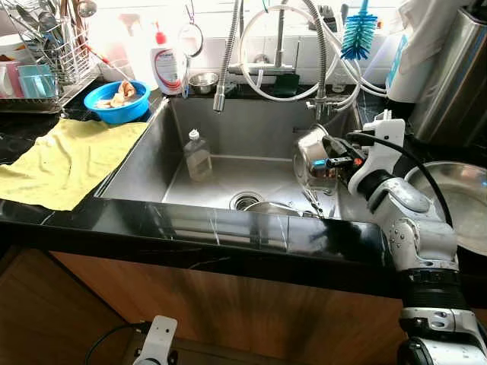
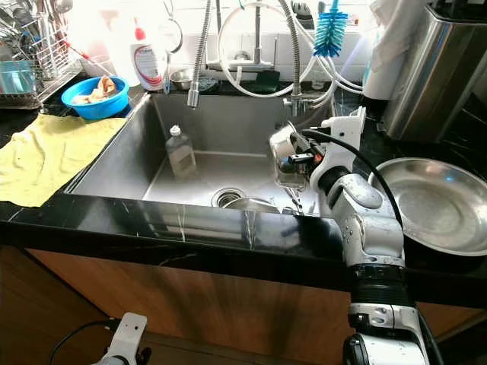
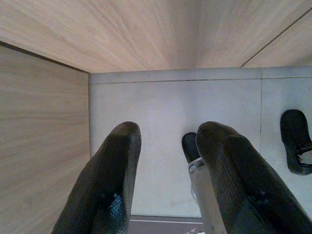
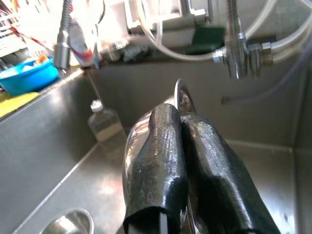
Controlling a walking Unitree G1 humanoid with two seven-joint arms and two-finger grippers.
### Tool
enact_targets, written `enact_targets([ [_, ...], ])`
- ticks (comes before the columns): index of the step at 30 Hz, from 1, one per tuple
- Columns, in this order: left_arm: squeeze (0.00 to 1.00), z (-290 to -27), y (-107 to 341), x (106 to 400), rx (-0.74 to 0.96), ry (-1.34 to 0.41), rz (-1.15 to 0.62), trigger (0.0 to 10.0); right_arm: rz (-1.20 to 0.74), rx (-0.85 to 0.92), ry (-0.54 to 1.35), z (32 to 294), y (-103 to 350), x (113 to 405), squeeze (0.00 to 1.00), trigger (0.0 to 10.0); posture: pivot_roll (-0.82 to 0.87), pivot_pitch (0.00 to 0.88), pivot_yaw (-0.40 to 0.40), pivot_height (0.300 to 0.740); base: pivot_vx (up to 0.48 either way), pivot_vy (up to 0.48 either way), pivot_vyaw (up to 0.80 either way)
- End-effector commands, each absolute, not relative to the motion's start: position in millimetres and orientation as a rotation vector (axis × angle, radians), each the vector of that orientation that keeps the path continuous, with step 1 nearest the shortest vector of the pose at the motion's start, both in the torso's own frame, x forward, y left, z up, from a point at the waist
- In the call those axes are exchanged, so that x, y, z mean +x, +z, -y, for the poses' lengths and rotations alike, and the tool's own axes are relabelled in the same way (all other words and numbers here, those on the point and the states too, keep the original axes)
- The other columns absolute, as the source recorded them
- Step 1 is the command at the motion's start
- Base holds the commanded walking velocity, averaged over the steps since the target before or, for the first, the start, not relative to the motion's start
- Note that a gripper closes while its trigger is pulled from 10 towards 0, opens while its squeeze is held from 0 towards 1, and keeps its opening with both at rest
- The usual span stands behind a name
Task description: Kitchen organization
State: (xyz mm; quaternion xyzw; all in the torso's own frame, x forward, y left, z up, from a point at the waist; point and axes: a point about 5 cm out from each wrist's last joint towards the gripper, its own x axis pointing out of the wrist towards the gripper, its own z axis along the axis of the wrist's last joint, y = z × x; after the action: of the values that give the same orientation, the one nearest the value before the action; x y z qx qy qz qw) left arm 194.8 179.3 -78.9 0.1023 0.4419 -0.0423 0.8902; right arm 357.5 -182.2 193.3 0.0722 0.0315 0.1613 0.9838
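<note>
**Steel pot gripped at its rim over the sink**

Nearest the camera, the left gripper is seen hanging idle below the counter beside the wooden cabinet front, its two black fingers spread apart with nothing between them.

Above the black counter edge, the right gripper is extended over the right part of the sink. Its fingers are pressed together on the rim of a steel pot, which is held clear of the sink floor. The pot is tipped onto its side, its rim standing nearly upright in the grasp; which way the mouth faces cannot be told.

Below the gripper, a steel bowl lies on the sink floor beside the drain. To the gripper's left, a clear bottle is stood upright against the sink's left wall. To its right, a wide steel basin rests on the counter.

Beyond the gripper, a pull-down faucet hangs over the sink's back. Far to the left, a yellow cloth and a blue bowl are set on the counter.
</note>
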Motion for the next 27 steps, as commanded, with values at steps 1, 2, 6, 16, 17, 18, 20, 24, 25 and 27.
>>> enact_targets([
  [1,0.00,-182,-78,196,0.216,-0.075,-0.914,10.0,-0.050,0.159,0.339,179,196,361,0.00,10.0,-0.20,0.000,0.056,0.740,0.000,0.000,0.00],
  [2,0.00,-182,-78,196,0.215,-0.075,-0.914,10.0,-0.064,0.156,0.330,180,192,362,0.00,10.0,-0.20,0.000,0.056,0.740,0.000,0.000,0.00],
  [6,0.00,-183,-78,196,0.215,-0.074,-0.915,10.0,-0.074,0.165,0.330,179,187,362,0.00,10.0,-0.19,0.000,0.056,0.740,0.000,0.000,0.00],
  [16,0.00,-183,-78,195,0.216,-0.075,-0.916,10.0,-0.099,0.162,0.326,179,180,365,0.00,10.0,-0.19,0.000,0.052,0.740,0.000,0.000,0.00],
  [17,0.00,-183,-78,195,0.215,-0.075,-0.916,10.0,-0.118,0.162,0.313,180,176,366,0.00,10.0,-0.19,0.000,0.051,0.740,0.000,0.000,0.00],
  [18,0.00,-183,-78,195,0.215,-0.074,-0.916,10.0,-0.131,0.165,0.300,181,172,366,0.00,10.0,-0.19,0.000,0.051,0.740,0.000,0.000,0.00],
  [20,0.00,-183,-79,195,0.214,-0.073,-0.916,10.0,-0.149,0.167,0.282,182,167,367,0.00,10.0,-0.19,0.000,0.050,0.740,0.000,0.000,0.00],
  [24,0.00,-183,-79,195,0.214,-0.072,-0.916,10.0,-0.152,0.167,0.255,184,165,367,0.00,10.0,-0.18,0.000,0.050,0.740,0.000,0.000,0.00],
  [25,0.00,-183,-79,195,0.214,-0.072,-0.916,10.0,-0.150,0.169,0.249,184,165,367,0.00,10.0,-0.19,0.000,0.051,0.740,0.000,0.000,0.00],
  [27,0.00,-183,-79,194,0.216,-0.075,-0.917,10.0,-0.143,0.173,0.235,186,166,368,0.04,10.0,-0.19,0.000,0.053,0.740,0.000,0.000,0.00],
])
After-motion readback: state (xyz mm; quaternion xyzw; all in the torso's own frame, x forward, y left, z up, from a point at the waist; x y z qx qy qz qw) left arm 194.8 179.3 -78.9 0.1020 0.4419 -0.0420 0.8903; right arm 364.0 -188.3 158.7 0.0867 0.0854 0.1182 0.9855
